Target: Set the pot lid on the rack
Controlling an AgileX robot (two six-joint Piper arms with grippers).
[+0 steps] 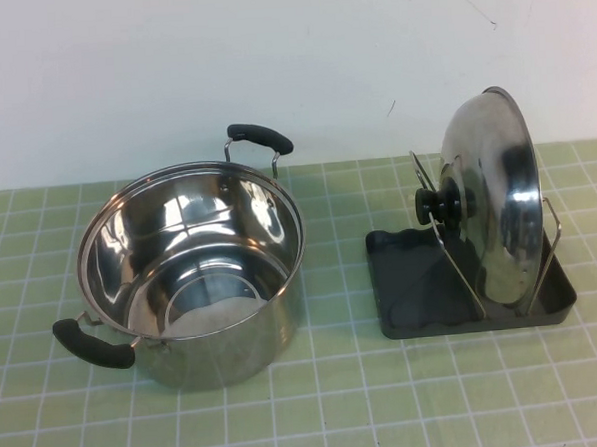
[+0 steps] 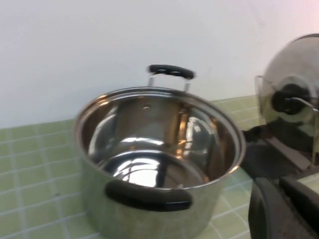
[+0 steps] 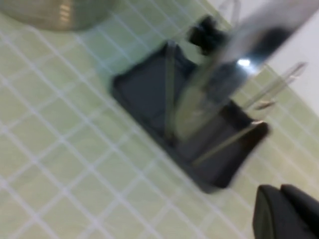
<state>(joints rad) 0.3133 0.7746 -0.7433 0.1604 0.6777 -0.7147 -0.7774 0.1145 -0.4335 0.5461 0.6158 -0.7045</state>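
From the high view, the pot lid (image 1: 492,198), a shiny domed steel disc with a black knob (image 1: 444,204) facing the pot, stands on edge between the thin bent wire loops of the rack (image 1: 470,280), whose dark grey plastic tray is rectangular with a wavy far-left rim. To its left, well apart, sits the deep polished pot (image 1: 193,269) with two black handles, on a table (image 1: 388,399) covered in pale green square tiles with white grout; neither arm appears here. No writing or brand mark is legible anywhere. In the left wrist view, the pot fills the middle, the lid and rack are cut off at the edge, and the left gripper (image 2: 286,209) shows only as dark blurred finger tips lying close together. In the right wrist view, blurred, the rack and leaning lid lie ahead, and the right gripper (image 3: 286,211) likewise shows dark finger tips almost touching, holding nothing.
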